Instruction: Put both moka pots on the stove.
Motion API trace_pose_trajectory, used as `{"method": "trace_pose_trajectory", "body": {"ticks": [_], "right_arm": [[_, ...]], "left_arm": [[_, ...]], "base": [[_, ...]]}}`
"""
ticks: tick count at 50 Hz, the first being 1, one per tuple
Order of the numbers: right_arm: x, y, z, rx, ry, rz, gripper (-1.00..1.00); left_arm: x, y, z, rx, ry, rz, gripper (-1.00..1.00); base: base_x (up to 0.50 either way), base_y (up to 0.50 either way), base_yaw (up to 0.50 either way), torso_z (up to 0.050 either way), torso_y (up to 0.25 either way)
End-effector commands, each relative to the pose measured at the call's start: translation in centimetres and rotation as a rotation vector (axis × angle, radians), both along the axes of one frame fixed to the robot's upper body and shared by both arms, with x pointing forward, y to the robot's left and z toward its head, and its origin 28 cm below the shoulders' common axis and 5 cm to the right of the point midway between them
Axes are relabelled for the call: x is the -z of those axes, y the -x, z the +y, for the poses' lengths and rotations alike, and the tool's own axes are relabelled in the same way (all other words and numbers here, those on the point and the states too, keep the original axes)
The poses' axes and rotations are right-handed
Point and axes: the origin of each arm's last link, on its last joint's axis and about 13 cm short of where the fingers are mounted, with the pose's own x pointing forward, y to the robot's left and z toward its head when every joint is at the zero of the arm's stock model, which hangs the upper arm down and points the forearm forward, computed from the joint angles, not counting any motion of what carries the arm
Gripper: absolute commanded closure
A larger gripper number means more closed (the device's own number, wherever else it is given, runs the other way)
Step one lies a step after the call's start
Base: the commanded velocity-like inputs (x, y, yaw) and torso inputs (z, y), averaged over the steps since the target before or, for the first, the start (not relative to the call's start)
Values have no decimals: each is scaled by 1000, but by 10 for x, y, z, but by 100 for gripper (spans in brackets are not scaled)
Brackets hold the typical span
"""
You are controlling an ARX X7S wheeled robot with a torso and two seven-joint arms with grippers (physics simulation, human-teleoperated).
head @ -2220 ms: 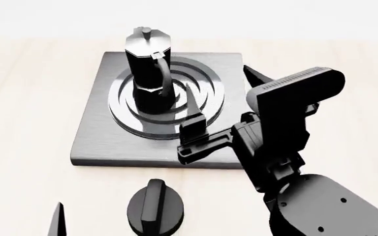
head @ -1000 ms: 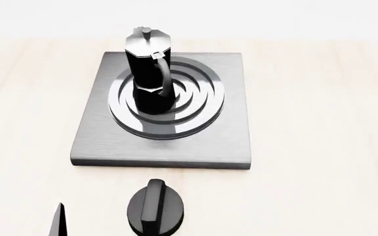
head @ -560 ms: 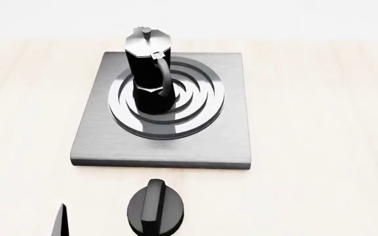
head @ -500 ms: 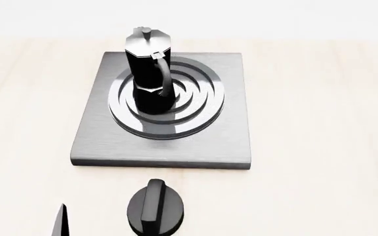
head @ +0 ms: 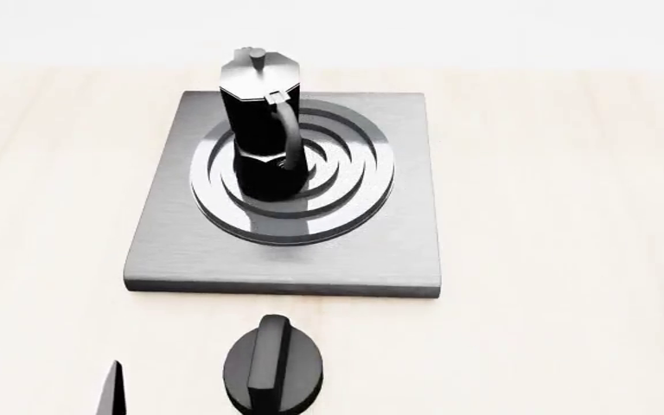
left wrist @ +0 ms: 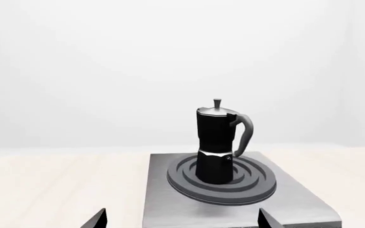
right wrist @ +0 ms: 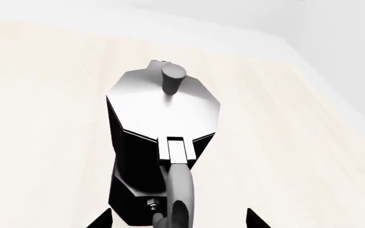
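Pale wood tabletop [head: 563, 216] against a blank white backdrop. One moka pot [head: 260, 121] already stands upright on the stove [head: 401, 251], upper centre of the head frame, on the burner rings, handle facing me. Black knob [head: 272, 363] sits just below the plate at bottom centre.

Second moka pot [right wrist: 160, 142] is off the stove, on bare wood. It fills the middle of my right wrist frame: silver lid and top knob toward the lens, handle [right wrist: 177, 190] running down to the bottom edge between my two fingertips [right wrist: 100, 221]. So the pot's long axis is upright and its handle points straight back at my right gripper [right wrist: 176, 219], roughly centred in the gap. Jaws stand spread, not touching anything. In the head frame only a dark sliver shows at the right edge; can't tell what it is.

Left gripper [head: 44, 385] shows as two tips at bottom left of the head frame, parted, empty, aimed at the stove.

Judgement: right arm is the near one. Next move: straight in along the handle line and close on the handle.
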Motion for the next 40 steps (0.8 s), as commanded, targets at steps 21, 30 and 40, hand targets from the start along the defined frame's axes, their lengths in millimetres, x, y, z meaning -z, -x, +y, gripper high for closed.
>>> {"method": "trace_pose_trajectory", "body": {"ticks": [21, 30, 40], "right_arm": [[14, -9, 9, 31, 3, -46, -100], [21, -7, 10, 30, -7, -23, 100], [20, -13, 17, -13, 8, -43, 100]], "left_arm": [[2, -1, -1, 3, -1, 5, -100], [2, -1, -1, 3, -2, 6, -100], [2, -1, -1, 5, -1, 6, -100]], "base": [[0, 0, 0, 0, 0], [0, 0, 0, 0, 0], [1, 0, 0, 0, -2]]}}
